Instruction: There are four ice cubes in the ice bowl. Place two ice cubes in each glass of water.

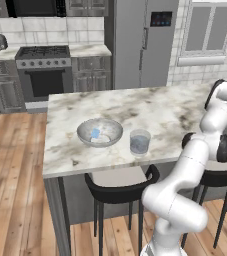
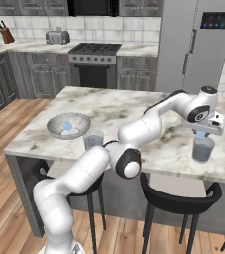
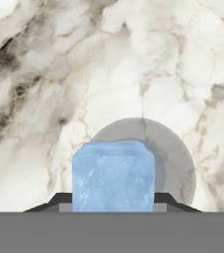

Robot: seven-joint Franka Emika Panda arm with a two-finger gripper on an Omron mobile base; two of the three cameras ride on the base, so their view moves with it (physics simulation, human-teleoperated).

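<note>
My gripper (image 2: pixel 201 132) hangs right over the right glass of water (image 2: pixel 203 149), shut on a pale-blue ice cube (image 2: pixel 201 134). In the hand view the ice cube (image 3: pixel 113 175) sits between the two finger tips, and the glass (image 3: pixel 180 163) shows as a grey disc on the marble beneath it. The second glass of water (image 1: pixel 140 142) (image 2: pixel 93 140) stands near the counter's front edge, beside the ice bowl (image 1: pixel 81 131) (image 2: pixel 52 124). A blue ice cube (image 1: pixel 95 133) (image 2: pixel 68 126) lies inside that bowl.
The marble island counter (image 1: pixel 150 107) carries everything. Black stools (image 1: pixel 119 187) (image 2: pixel 176 201) stand under its front edge. A stove (image 1: pixel 44 62) and a fridge (image 1: pixel 140 40) line the far wall.
</note>
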